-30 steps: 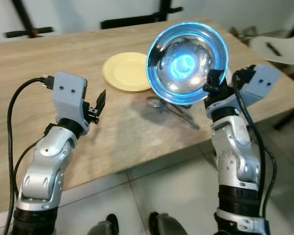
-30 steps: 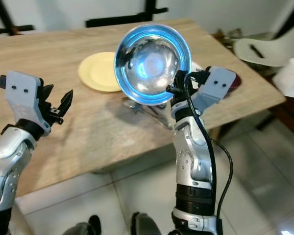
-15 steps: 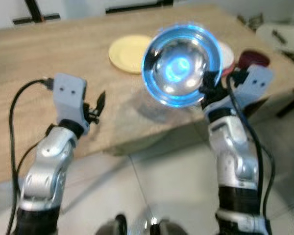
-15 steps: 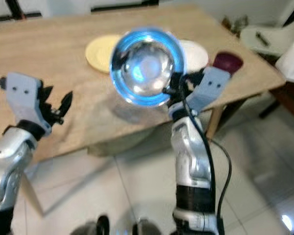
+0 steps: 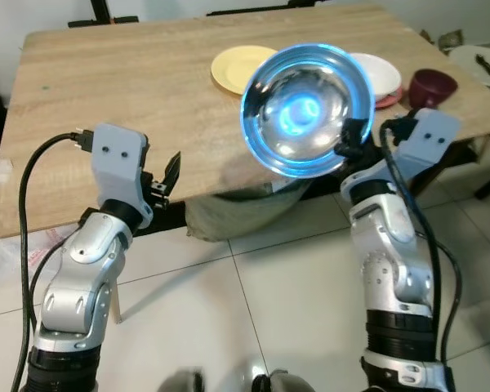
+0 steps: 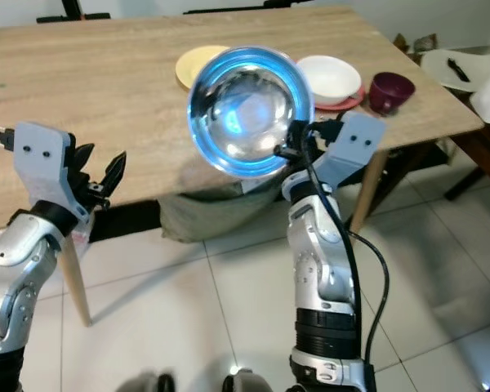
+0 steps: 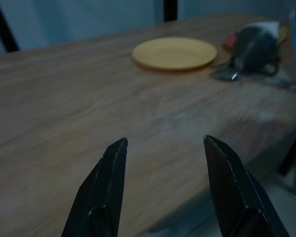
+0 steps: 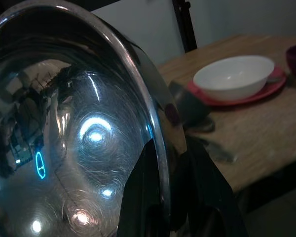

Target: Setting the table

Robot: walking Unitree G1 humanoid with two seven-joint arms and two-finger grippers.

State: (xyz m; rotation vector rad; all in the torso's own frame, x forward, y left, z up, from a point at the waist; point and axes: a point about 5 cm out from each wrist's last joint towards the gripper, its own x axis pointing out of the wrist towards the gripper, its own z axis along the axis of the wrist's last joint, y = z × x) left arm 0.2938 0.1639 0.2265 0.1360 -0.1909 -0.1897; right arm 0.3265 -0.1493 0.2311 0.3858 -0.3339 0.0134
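My right gripper [image 5: 349, 140] is shut on the rim of a shiny steel bowl [image 5: 306, 110], which it holds tilted with its inside facing me, in front of the table's near edge. In the right wrist view the black fingers [image 8: 153, 197] clamp that rim. On the wooden table [image 5: 106, 90] lie a yellow plate [image 5: 233, 67], a white bowl [image 6: 329, 78] on a red plate [image 6: 343, 103], and a maroon cup [image 6: 391, 90]. My left gripper [image 6: 100, 167] stands open and holds nothing, short of the table's near edge. A spoon [image 7: 229, 74] lies to the right of the yellow plate.
A grey-green sack [image 5: 245, 208] lies under the table on the tiled floor. A table leg [image 6: 73, 278] stands near my left arm. A white chair [image 6: 465, 65] is at the right, and black chair frames stand behind the table.
The whole view has pulled back from the table, so the camera has moved away and more floor shows. Both arms keep their pose, and the steel bowl stays in the right gripper.
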